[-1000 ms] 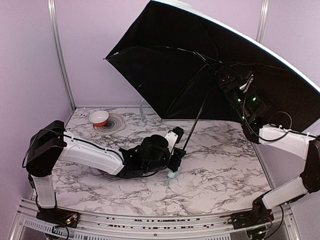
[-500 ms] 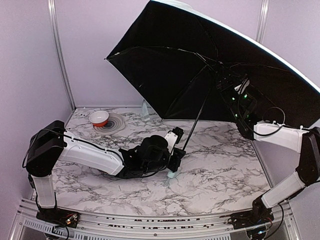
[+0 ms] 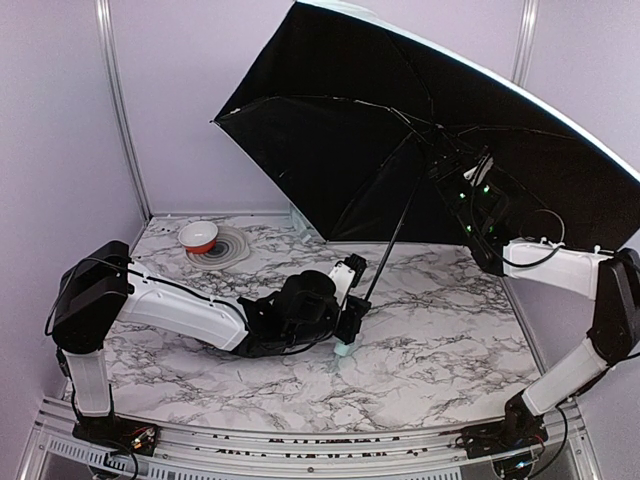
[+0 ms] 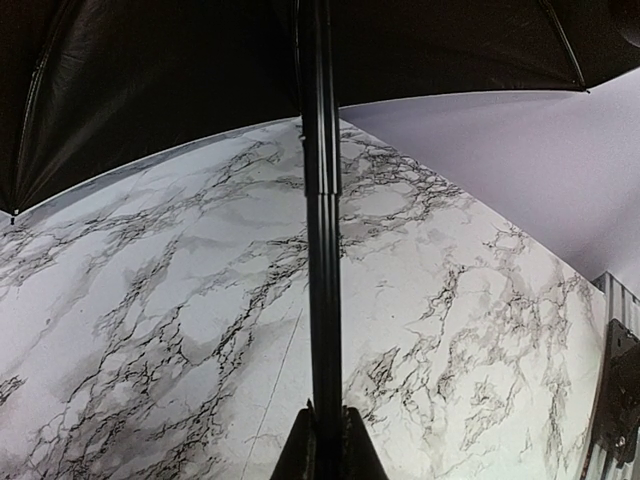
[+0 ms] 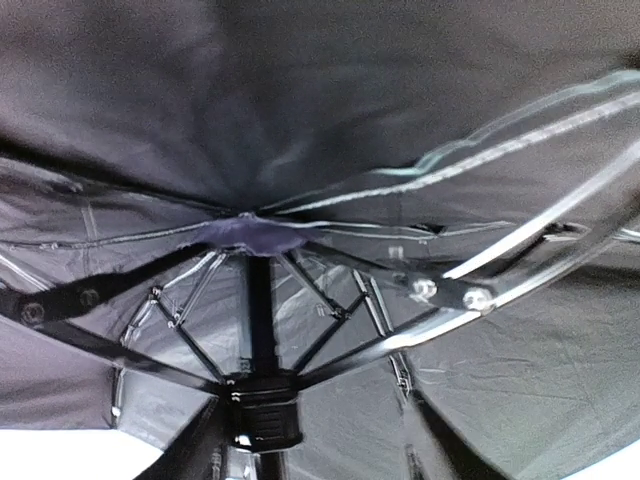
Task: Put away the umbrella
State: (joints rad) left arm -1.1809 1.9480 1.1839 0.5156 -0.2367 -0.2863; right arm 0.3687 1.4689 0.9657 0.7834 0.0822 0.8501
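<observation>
**Collapsing the open umbrella: go for the slider, not the ribs**

So the pale mint-green folding umbrella (image 3: 330,130) with the black lining is fully open. Its canopy is tipped up over the 12-to-2 o'clock part of the marble-pattern bench (image 3: 440,340), and its little mint handle (image 3: 343,349) is down near the middle. The left claw (image 3: 357,312) is pinched tight on the thin black shaft (image 4: 322,250) just above that handle. The right claw (image 3: 447,165) is up under the canopy at the black slider block (image 5: 265,420), one finger on either side. Can't tell if it's actually biting yet.

My take: grab the slider squarely, then pull straight down along the shaft toward the handle while the left one holds firm. Go off-line and it'll likely jam.

Watch-outs:
- The metal ribs (image 5: 440,295) crowd right around the slider, so it's easy to snag one.
- The canopy edge sits near the lilac back wall (image 3: 200,100).
- A small red-and-white bowl (image 3: 198,236) on a grey ringed mat (image 3: 235,252) sits at 10 o'clock, well apart.
</observation>
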